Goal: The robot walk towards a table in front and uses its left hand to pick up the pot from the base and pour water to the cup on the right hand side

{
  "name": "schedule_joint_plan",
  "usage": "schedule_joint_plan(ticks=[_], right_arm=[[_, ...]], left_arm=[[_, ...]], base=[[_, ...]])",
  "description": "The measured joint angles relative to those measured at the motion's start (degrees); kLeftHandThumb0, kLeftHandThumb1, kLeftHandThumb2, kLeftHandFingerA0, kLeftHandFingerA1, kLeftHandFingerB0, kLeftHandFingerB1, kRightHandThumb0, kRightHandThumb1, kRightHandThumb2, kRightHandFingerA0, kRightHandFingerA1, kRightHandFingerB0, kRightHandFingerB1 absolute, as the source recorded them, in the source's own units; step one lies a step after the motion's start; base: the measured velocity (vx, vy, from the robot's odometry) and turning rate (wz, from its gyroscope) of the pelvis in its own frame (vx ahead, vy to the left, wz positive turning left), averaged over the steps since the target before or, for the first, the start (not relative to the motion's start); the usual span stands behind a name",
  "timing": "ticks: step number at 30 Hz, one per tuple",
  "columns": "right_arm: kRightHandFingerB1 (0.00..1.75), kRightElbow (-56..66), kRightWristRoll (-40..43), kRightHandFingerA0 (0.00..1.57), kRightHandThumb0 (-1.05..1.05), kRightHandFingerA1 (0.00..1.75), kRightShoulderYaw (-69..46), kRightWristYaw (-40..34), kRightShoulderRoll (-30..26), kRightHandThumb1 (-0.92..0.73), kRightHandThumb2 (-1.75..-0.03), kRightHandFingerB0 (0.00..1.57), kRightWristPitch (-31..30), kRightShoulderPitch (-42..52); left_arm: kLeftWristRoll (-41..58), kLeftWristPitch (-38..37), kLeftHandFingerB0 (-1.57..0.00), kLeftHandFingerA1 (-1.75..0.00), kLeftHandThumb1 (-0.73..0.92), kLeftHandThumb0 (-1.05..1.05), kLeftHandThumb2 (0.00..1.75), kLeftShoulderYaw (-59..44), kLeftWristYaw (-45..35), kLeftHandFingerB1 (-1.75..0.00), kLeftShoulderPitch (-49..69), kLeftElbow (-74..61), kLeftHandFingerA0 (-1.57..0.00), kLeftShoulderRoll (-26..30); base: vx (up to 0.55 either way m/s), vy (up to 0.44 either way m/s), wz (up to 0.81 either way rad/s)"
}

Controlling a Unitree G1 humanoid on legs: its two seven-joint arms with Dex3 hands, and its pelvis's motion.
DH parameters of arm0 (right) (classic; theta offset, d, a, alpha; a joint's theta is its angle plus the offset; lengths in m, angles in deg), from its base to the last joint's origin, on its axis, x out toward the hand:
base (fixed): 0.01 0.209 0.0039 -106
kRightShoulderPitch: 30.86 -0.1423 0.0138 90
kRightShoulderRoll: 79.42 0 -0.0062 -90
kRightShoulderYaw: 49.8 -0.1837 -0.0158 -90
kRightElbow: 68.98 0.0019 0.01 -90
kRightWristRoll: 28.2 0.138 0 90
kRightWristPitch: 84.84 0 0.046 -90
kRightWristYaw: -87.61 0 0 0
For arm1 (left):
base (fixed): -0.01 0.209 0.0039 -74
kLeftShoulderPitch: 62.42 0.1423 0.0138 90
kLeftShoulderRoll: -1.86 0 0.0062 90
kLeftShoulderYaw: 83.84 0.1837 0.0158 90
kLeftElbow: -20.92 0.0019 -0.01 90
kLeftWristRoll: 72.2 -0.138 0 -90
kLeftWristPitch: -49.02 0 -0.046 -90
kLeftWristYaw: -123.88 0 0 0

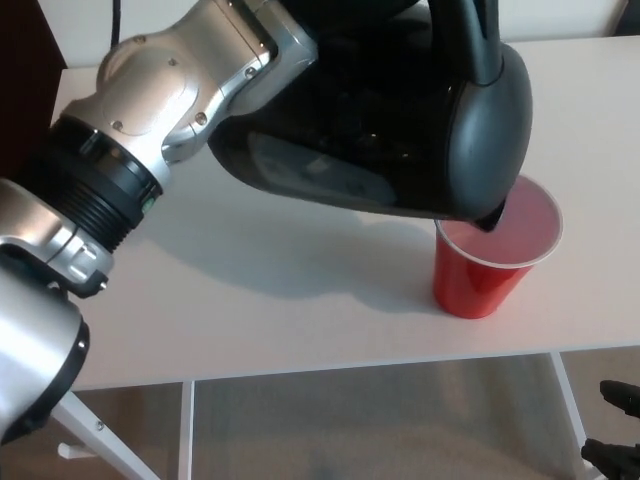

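A black pot (400, 130) hangs tilted above the white table (250, 300), its spout (490, 218) dipping just inside the rim of the red cup (495, 255). The cup stands upright near the table's front right edge, and its inside looks pale pink. My left arm reaches in from the lower left. Its silver wrist ends at the pot's upper left, where my left hand (335, 25) is shut on the pot, black against black and partly cut off by the top edge. A small part of my right hand (618, 432) shows low at the bottom right corner, below table level.
The table's front edge runs across the lower part of the picture, with white table legs (100, 435) and beige floor beneath. A dark panel (25, 60) stands at the far left. A black cable (116, 20) hangs at the top left.
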Motion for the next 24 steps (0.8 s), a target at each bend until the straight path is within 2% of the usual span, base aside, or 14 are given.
schedule_joint_plan(ticks=[2,3,7,8,9,10,11,12,13,14,15,16,18,24], right_arm=[[0.36,-0.1,-0.1,0.7,-0.19,0.47,0.0,0.0,-0.1,-0.52,-0.55,0.37,0.0,-0.2],[0.36,-0.1,-0.1,0.7,-0.19,0.48,0.1,0.0,-0.1,-0.52,-0.55,0.37,0.0,-0.3],[0.36,-0.2,-0.4,0.72,-0.19,0.49,0.3,0.0,-0.2,-0.52,-0.55,0.38,0.0,-0.5],[0.36,-0.3,-0.5,0.72,-0.19,0.49,0.4,-0.1,-0.2,-0.53,-0.55,0.37,0.0,-0.5],[0.36,-0.2,-0.6,0.72,-0.19,0.49,0.5,-0.1,-0.2,-0.53,-0.55,0.38,0.0,-0.6],[0.36,-0.2,-0.6,0.72,-0.2,0.49,0.6,-0.1,-0.2,-0.53,-0.55,0.38,0.0,-0.6],[0.36,-0.2,-0.6,0.72,-0.2,0.49,0.6,-0.1,-0.2,-0.53,-0.55,0.38,0.0,-0.6],[0.36,-0.2,-0.7,0.71,-0.19,0.49,0.6,-0.1,-0.2,-0.53,-0.55,0.38,0.0,-0.6],[0.36,-0.2,-0.7,0.71,-0.19,0.49,0.6,-0.1,-0.2,-0.53,-0.55,0.38,0.0,-0.6],[0.36,-0.2,-0.7,0.71,-0.19,0.49,0.6,-0.1,-0.2,-0.53,-0.55,0.39,0.0,-0.6],[0.36,-0.2,-0.8,0.71,-0.19,0.49,0.7,-0.1,-0.2,-0.53,-0.55,0.39,0.0,-0.6],[0.36,-0.2,-0.8,0.72,-0.19,0.48,0.7,-0.1,-0.2,-0.53,-0.55,0.39,0.0,-0.6],[0.36,-0.2,-0.9,0.71,-0.2,0.48,0.7,-0.1,-0.2,-0.53,-0.55,0.39,0.0,-0.6],[0.37,-0.2,-1.1,0.7,-0.19,0.48,0.7,-0.2,-0.2,-0.52,-0.55,0.39,0.0,-0.6]], left_arm=[[-0.2,-0.4,-0.9,-1.31,0.41,-0.3,0.88,0.1,0.0,-0.92,-0.7,0.3,-1.21,0.4],[-0.3,-0.5,-0.95,-1.64,0.52,-0.37,0.61,0.1,0.0,-0.79,-0.9,0.3,-0.92,0.6],[-1.2,-1.1,-0.98,-1.62,0.52,-0.3,0.56,0.5,0.0,-0.8,-1.7,0.4,-0.95,1.1],[-1.4,-1.3,-0.9,-1.3,0.4,-0.27,0.87,0.6,0.0,-0.88,-2.0,0.5,-1.21,1.2],[-1.8,-1.3,-0.91,-1.31,0.41,-0.31,0.88,0.7,0.0,-0.91,-2.3,0.6,-1.21,1.3],[-2.4,-1.3,-0.96,-1.66,0.52,-0.4,0.62,1.2,0.1,-0.89,-2.7,0.7,-0.95,1.4],[-2.8,-1.3,-0.96,-1.66,0.52,-0.4,0.62,1.5,0.2,-0.89,-2.9,0.8,-0.95,1.6],[-3.5,-1.3,-0.91,-1.31,0.4,-0.28,0.87,1.9,0.6,-0.9,-3.0,0.8,-1.23,1.6],[-4.0,-1.3,-0.95,-1.64,0.53,-0.31,0.59,2.3,1.0,-0.82,-3.1,1.0,-0.93,1.6],[-4.4,-1.3,-0.9,-1.63,0.59,-0.29,0.61,2.6,1.2,-1.08,-3.2,1.2,-0.95,1.7],[-4.8,-1.3,-0.9,-1.63,0.59,-0.29,0.61,2.8,1.4,-1.08,-3.2,1.4,-0.95,1.7],[-5.0,-1.4,-0.92,-1.62,0.56,-0.3,0.6,3.0,1.6,-0.84,-3.2,1.7,-0.95,1.7],[-5.3,-1.8,-0.94,-1.57,0.55,-0.3,0.56,3.4,1.8,-0.7,-3.4,2.3,-0.97,1.8],[-7.3,-1.9,-0.98,-1.59,0.52,-0.33,0.59,4.7,1.8,-0.76,-4.5,1.3,-0.99,2.4]], base=[[0.0,0.0,0.0],[0.0,0.0,0.0],[0.0,0.0,0.0],[0.0,0.0,0.0],[0.0,0.0,0.0],[0.0,0.0,0.0],[0.0,0.0,0.0],[0.0,0.0,0.0],[0.0,0.0,0.0],[0.0,0.0,0.0],[0.0,0.0,0.0],[0.0,0.0,0.0],[0.0,0.0,0.0],[0.0,0.0,0.0]])
